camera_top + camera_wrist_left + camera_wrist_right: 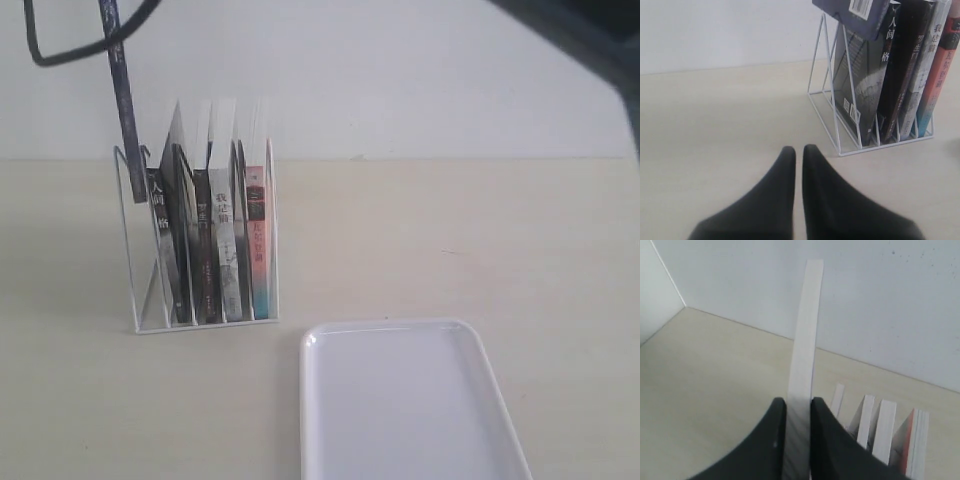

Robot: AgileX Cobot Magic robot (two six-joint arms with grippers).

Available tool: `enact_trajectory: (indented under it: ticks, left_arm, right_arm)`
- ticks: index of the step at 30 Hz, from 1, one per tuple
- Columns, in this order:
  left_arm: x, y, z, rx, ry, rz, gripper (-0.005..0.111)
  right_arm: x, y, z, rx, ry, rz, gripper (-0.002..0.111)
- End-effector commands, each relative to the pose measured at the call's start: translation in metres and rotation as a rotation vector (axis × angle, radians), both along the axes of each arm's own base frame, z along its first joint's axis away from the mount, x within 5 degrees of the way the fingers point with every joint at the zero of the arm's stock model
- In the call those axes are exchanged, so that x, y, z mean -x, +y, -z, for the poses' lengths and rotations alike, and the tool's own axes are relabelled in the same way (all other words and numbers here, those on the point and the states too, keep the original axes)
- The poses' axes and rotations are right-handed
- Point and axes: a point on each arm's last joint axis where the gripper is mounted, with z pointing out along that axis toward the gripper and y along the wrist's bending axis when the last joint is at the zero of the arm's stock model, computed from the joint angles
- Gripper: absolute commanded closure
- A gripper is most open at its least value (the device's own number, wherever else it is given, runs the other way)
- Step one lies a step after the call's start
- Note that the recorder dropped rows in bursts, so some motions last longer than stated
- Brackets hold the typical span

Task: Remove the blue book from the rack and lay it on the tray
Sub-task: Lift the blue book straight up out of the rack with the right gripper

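Currently, your blue book [121, 100] is raised almost clear of the rack [136, 328], at its eleven o'clock, pinched by the right pincer [799, 407]. Left pincer [798, 152]: pressed together, empty. Tray [400, 400], at rack's five o'clock: bare. Left, likely: carry, lay flat.

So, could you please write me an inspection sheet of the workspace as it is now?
Surface: pale beige table, no spills seen.
Job's things: blue book lifted up at the rack, held by its page edge; rack upright; white tray with nothing on it.
Clutter: four other books standing in the rack.
Grippers: right gripper shut on the blue book; left gripper shut, empty, pointing toward the rack.
Cables: black cable looping at the exterior view's top left.
Surroundings: plain white wall behind the table.
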Motion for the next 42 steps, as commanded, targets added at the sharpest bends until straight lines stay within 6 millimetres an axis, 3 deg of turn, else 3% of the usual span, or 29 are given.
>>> enact_trajectory:
  ticks: [1, 14, 23, 27, 31, 34, 38, 42]
  left_arm:
    - [0.0, 0.0, 0.001, 0.006, 0.002, -0.005, 0.102]
    - [0.0, 0.0, 0.001, 0.006, 0.002, -0.005, 0.102]
    - [0.0, 0.0, 0.001, 0.006, 0.002, -0.005, 0.102]
    - [0.0, 0.0, 0.001, 0.006, 0.002, -0.005, 0.102]
    - [0.0, 0.0, 0.001, 0.006, 0.002, -0.005, 0.102]
    - [0.0, 0.0, 0.001, 0.006, 0.002, -0.005, 0.102]
    - [0.0, 0.0, 0.001, 0.006, 0.002, -0.005, 0.102]
    - [0.0, 0.0, 0.001, 0.006, 0.002, -0.005, 0.102]
  right_arm:
    - [0.012, -0.025, -0.043, -0.06, -0.09, -0.016, 0.109]
    - [0.052, -0.096, -0.102, 0.123, -0.157, -0.073, 0.109]
    - [0.093, -0.137, -0.14, 0.198, -0.293, -0.324, 0.109]
    - [0.107, -0.161, -0.155, 0.199, -0.346, -0.328, 0.109]
    - [0.11, -0.181, -0.139, 0.311, -0.318, -0.349, 0.109]
    - [0.11, -0.2, -0.103, 0.45, -0.239, -0.455, 0.109]
    - [0.129, -0.226, -0.082, 0.498, -0.238, -0.55, 0.109]
    - [0.14, -0.239, -0.058, 0.542, -0.296, -0.587, 0.109]
